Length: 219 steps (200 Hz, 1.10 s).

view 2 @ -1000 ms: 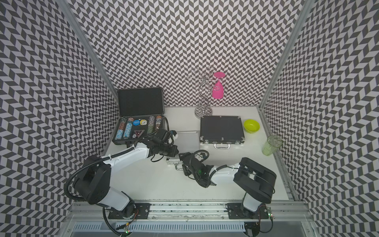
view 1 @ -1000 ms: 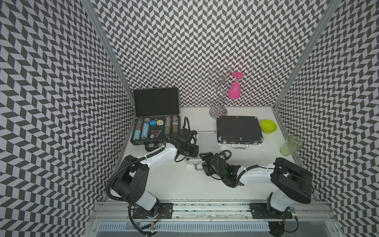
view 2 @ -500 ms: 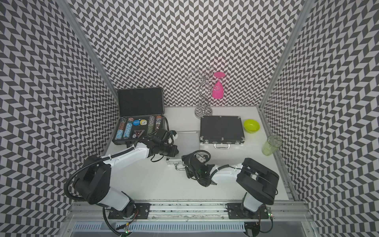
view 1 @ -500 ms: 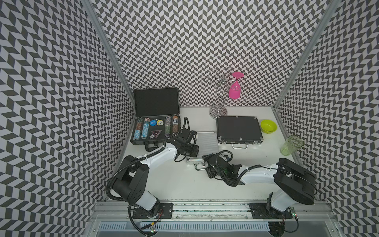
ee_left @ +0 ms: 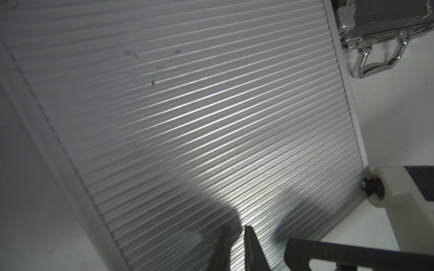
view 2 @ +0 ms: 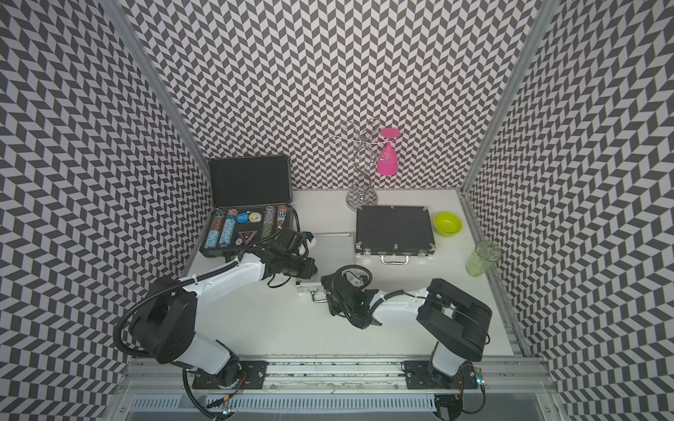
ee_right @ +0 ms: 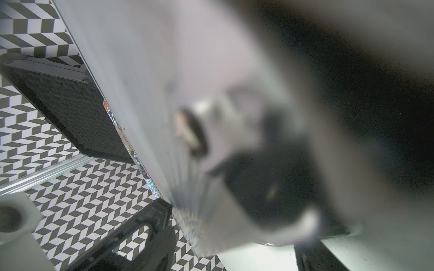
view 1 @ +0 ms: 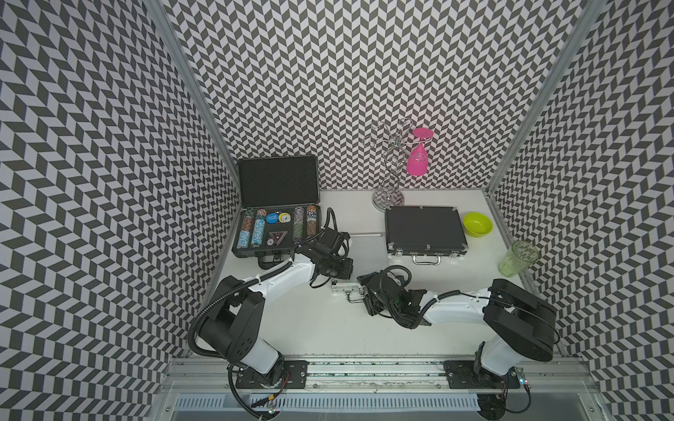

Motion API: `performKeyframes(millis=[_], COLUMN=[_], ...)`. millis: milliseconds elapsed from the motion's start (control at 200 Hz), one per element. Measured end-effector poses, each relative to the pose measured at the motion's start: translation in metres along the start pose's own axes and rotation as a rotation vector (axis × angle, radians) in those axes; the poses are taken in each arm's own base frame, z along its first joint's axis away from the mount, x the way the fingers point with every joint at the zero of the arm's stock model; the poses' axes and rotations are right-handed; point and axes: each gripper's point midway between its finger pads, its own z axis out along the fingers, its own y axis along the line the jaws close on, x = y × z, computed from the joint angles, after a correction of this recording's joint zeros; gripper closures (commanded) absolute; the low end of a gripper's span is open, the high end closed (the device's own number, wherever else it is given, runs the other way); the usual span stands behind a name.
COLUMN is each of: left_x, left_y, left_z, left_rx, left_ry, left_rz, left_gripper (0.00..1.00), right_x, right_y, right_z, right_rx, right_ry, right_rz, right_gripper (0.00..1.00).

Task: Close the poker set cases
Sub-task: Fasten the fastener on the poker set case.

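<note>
Poker cases number three on the white table (view 1: 321,328), and they stand at different stages. The silver case (view 1: 366,249) lies in the middle with its ribbed lid down flat. The closed black case (view 1: 425,229) sits just beside it, toward the right arm's side. The open black case (view 1: 262,252) sits in the far corner on the left arm's side, its lid upright near the wall.

The left gripper (ee_left: 237,228) rests over the silver lid near its front edge, jaws nearly together and gripping nothing. The right gripper (view 1: 363,289) is at that case's front edge beside the handle (view 1: 353,297). Its jaws are spread wide and one black finger (ee_left: 380,187) is near the front corner. Nothing appears clamped between them, though the right wrist view is too blurred to be sure.

The main risk is probably the silver case sliding back instead of latching if the right gripper pushes on the front edge. It could then bump the closed black case. Should the latches not catch, the lid may lift once the left gripper comes off. The open case's lid is close to the wall, so getting behind it looks awkward, and it could drop hard.

The open case holds rows of chips (view 1: 255,231), some round buttons and a triangular piece. The green bowl (view 1: 477,224) and the green cup (view 1: 518,257) look empty.
</note>
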Motion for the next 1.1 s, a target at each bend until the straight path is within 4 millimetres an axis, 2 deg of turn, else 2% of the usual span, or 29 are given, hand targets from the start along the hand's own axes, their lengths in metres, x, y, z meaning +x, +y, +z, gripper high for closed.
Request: performKeyframes(millis=[671, 1096], left_x=[0.0008, 0.0007], left_y=[0.0002, 0.0015], left_z=[0.0004, -0.0001], left_rx=[0.002, 0.003], left_ry=[-0.001, -0.006], left_rz=[0.000, -0.003], left_gripper=[0.84, 0.84], right_x=[-0.0085, -0.0053], right_y=[0.0023, 0.0008], right_z=[0.0074, 0.0067], right_rx=[-0.003, 0.016], right_ry=[-0.046, -0.026], right_rz=[0.043, 0.025], right_gripper=[0.28, 0.24])
